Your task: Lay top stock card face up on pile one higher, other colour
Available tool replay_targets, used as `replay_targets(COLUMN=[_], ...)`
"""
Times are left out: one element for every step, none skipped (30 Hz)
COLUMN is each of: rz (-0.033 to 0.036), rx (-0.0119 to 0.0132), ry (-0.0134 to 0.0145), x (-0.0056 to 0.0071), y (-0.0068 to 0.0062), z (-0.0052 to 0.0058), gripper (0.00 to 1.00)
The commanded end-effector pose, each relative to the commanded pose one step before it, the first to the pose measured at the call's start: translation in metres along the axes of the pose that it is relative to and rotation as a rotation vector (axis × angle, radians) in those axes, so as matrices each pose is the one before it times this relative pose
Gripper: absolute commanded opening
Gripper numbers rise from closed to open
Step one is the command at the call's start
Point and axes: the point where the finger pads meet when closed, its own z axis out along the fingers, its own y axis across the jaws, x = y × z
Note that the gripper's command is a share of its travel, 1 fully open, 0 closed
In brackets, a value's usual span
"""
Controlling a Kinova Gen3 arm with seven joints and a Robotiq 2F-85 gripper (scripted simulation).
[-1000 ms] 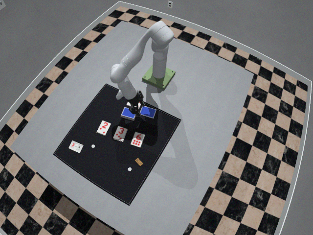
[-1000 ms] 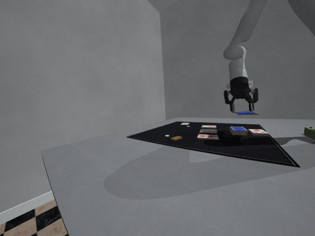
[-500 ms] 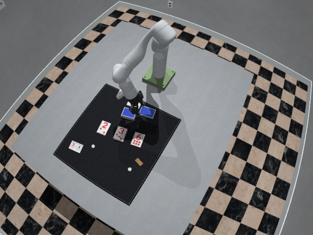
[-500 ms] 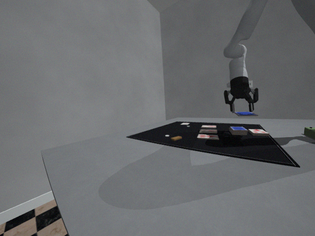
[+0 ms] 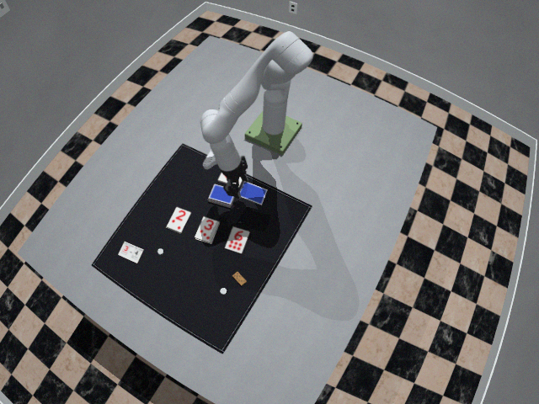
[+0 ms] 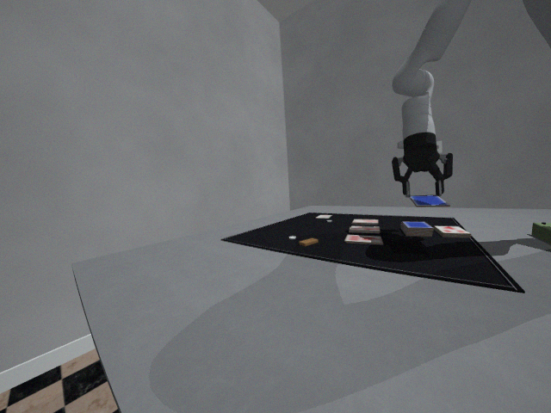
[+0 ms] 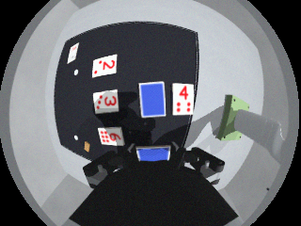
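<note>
My gripper (image 5: 237, 189) (image 6: 424, 192) (image 7: 153, 148) hangs above the black mat (image 5: 143, 209) and is shut on a blue-backed card (image 5: 254, 193) (image 6: 428, 200) (image 7: 153, 153), held tilted and face down by its edges, well clear of the piles. The face-down stock (image 5: 221, 194) (image 6: 416, 228) (image 7: 152, 98) lies below, to the left in the top view. A red 4 pile (image 6: 451, 231) (image 7: 183, 98) lies beside the stock, mostly hidden by the arm in the top view. In a row lie a red 2 (image 5: 178, 218) (image 7: 104, 66), a red 3 (image 5: 207, 229) (image 7: 107, 101) and a red 6 (image 5: 237, 239) (image 7: 111, 135).
A small reference card (image 5: 130, 252) lies at the mat's left. Two white discs (image 5: 160, 251) (image 5: 223, 290) and a small brown block (image 5: 238, 278) (image 6: 308, 242) lie on the mat. The arm's green base plate (image 5: 273, 132) stands behind the mat.
</note>
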Motion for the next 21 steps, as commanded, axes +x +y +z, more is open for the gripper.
replay_targets(rz=[-0.02121,0.00003,0.0,0.0,0.00013,0.00009,0.00005,0.0,-0.00004,-0.00009,-0.00012,0.00016,0.00011,0.00005,0.0,-0.00006,-0.00012,0.00007,0.00011,0.0,0.0], rx=[0.0008,-0.00023,0.0,0.0,-0.00082,-0.00061,-0.00038,-0.00013,0.00014,0.00043,0.00066,-0.00112,-0.0008,-0.00046,-0.00009,0.00029,0.0007,-0.00062,-0.00099,0.0,0.0], ry=[0.01958,0.01051,0.0,0.0,0.01086,0.01117,0.01146,0.01174,0.012,0.01225,0.0125,0.01306,0.01334,0.0136,0.01385,0.01408,0.01429,0.01494,0.01541,0.0,0.0], x=[-0.00869,-0.00018,0.0,0.0,-0.00016,-0.00017,-0.00018,-0.0002,-0.00022,-0.00023,-0.00025,-0.00019,-0.0002,-0.00022,-0.00024,-0.00026,-0.00028,-0.00025,-0.00024,0.0,0.0], y=[-0.00097,0.00001,0.0,0.0,0.0001,0.00007,0.00003,-0.00001,-0.00005,-0.0001,-0.00013,0.00014,0.00009,0.00004,-0.00002,-0.00008,-0.00014,0.00006,0.00011,0.0,0.0], z=[-0.00008,0.00002,0.0,0.0,0.00013,0.00009,0.00004,-0.00001,-0.00006,-0.00011,-0.00015,0.00019,0.00012,0.00005,-0.00002,-0.0001,-0.00018,0.00009,0.00016,0.0,0.0], gripper=[0.71,0.71,0.71,0.71,0.71,0.71,0.71,0.71,0.71,0.71,0.71,0.71,0.71,0.71,0.71,0.71,0.71,0.71,0.71,0.71,0.71])
